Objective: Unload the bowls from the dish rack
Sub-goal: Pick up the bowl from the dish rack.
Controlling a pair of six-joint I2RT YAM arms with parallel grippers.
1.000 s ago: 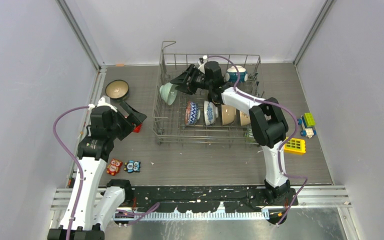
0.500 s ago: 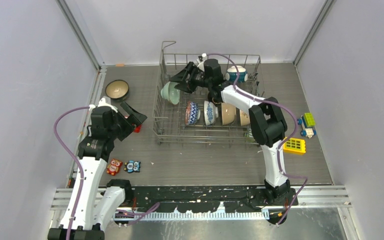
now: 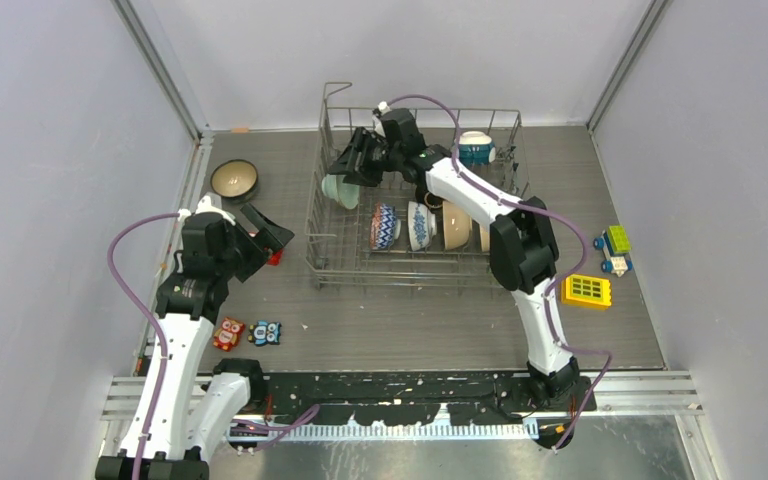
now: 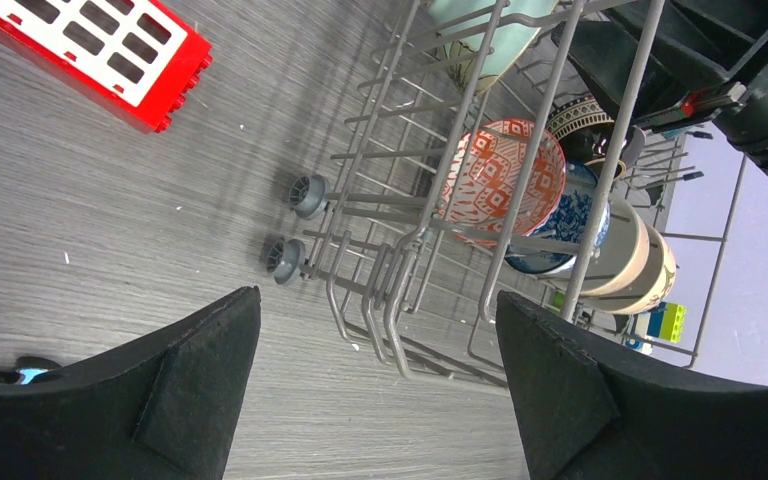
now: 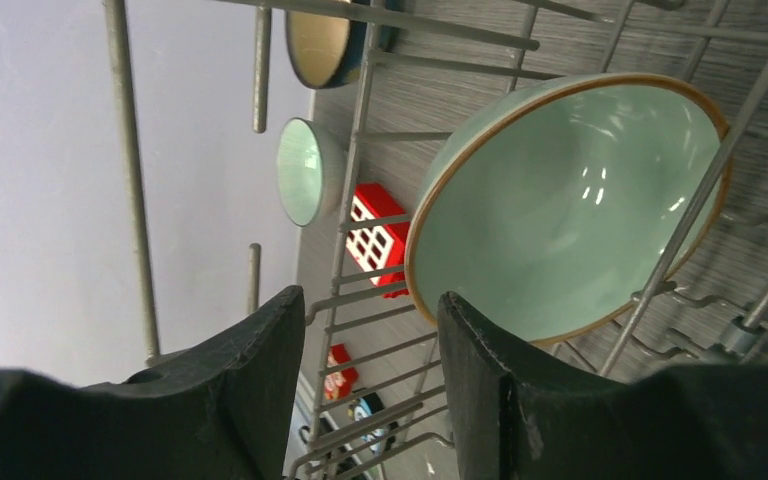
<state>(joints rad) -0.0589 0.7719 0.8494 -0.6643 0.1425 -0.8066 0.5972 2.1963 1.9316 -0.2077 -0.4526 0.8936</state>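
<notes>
Grey table [image 3: 410, 320]: pale green bowl [image 5: 560, 200] in dish rack [image 5: 120, 150] just beyond right gripper [image 5: 368, 295], jaws half-open.

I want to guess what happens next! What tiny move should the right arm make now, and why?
Probably ease the right fingers forward so the rim of the pale green bowl slips between them. They stand apart with nothing gripped between them, and the bowl sits just beyond their tips, not yet out of the dish rack.
</notes>
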